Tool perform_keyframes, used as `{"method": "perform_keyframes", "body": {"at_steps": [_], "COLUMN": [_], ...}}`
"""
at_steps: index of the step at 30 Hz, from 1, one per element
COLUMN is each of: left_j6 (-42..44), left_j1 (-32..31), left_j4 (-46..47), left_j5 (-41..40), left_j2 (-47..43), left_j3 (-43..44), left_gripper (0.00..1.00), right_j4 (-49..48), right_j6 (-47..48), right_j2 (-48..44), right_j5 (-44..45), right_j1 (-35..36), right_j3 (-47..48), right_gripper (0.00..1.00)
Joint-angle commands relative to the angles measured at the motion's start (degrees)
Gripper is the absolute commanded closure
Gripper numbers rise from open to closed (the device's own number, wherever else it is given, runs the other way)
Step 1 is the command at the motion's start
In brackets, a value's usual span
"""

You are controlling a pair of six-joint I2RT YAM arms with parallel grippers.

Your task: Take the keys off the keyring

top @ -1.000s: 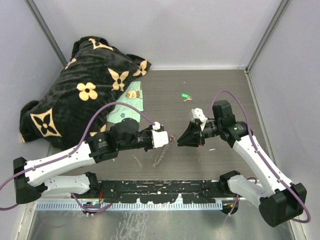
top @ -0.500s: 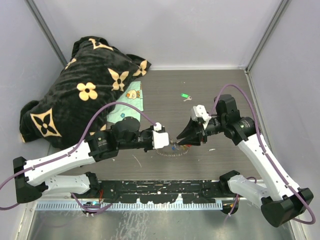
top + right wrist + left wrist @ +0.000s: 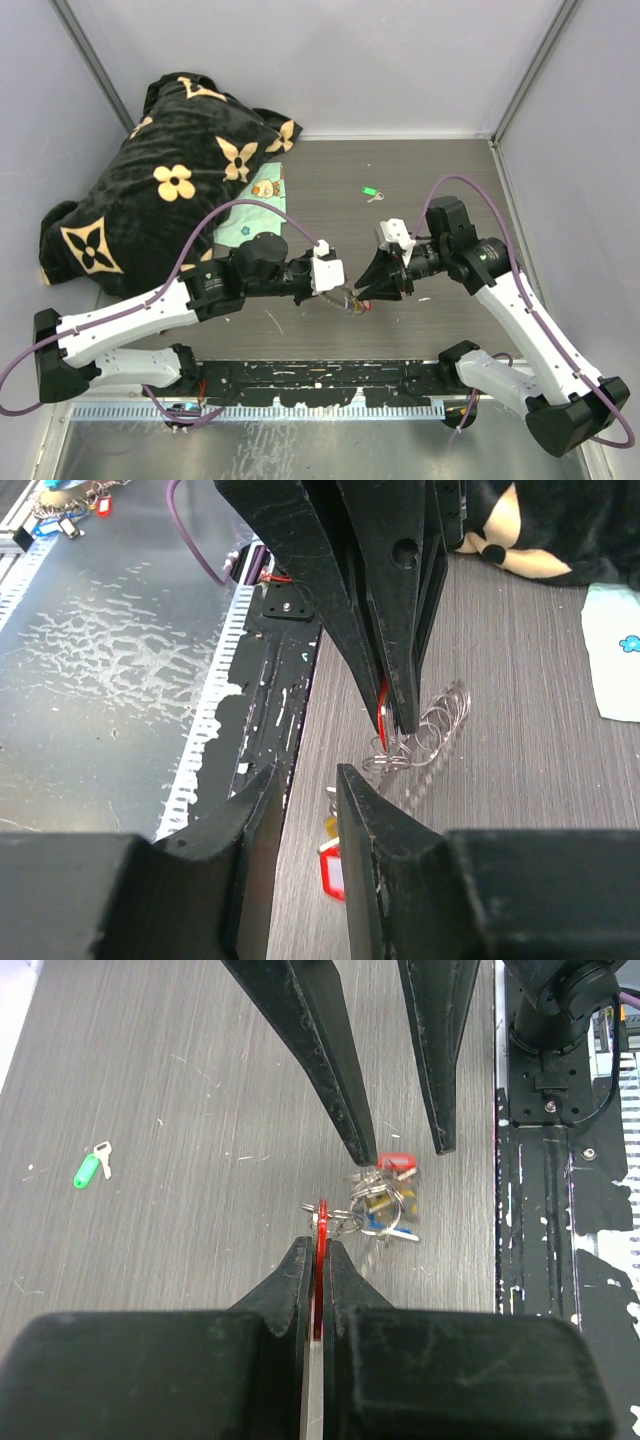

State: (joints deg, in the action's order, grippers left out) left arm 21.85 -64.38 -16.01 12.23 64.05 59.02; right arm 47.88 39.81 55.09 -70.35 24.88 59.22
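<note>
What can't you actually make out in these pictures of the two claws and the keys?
Top view: the keys are tiny, tucked between the left gripper and right gripper.
Left wrist view: the bunch is blurred; no counting keys.
Left wrist view: the red piece pinched by the left gripper shows edge-on; unidentifiable.
Right wrist view: the keyring runs behind the left gripper; its full loop is hidden.
</note>
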Motion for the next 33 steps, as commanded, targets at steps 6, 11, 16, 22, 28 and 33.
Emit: {"method": "perform_keyframes", "body": {"at_steps": [6, 11, 16, 22, 28, 33], "left_j6": [-1.9, -2.4, -2.8, -3.0, -3.1, -3.1], "left_j1": [-0.4, -0.7, -1.1, -1.5, -1.6, -1.6], "left_j4": [7.1, 6.9, 6.5, 6.1, 6.0, 5.8], "left_j5": [0.3, -0.3, -0.9, -1.5, -1.8, -1.8], "left_j2": [0.4, 1.1, 1.3, 1.4, 1.7, 1.7], "left_j3": [4.2, 5.0, 5.4, 5.7, 5.8, 5.9], "left_gripper": [1.00, 1.00, 1.00, 1.00, 1.00, 1.00], "right_j4": [3.0, 1.9, -0.2, -3.5, -4.8, -5.1], "right_j6": [4.7, 4.2, 2.1, -1.3, -3.0, -3.0], "right_j2": [-2.0, -2.2, -2.4, -2.2, -1.8, -1.1], "right_j5": [2.6, 5.2, 7.9, 11.2, 13.3, 13.7], "right_j1": [2.1, 2.3, 2.3, 2.3, 2.2, 2.2], "right_j3": [-1.3, -1.8, -2.2, -2.0, -1.4, -0.5], "right_gripper": [0.67, 0.69, 0.70, 0.70, 0.66, 0.64]}}
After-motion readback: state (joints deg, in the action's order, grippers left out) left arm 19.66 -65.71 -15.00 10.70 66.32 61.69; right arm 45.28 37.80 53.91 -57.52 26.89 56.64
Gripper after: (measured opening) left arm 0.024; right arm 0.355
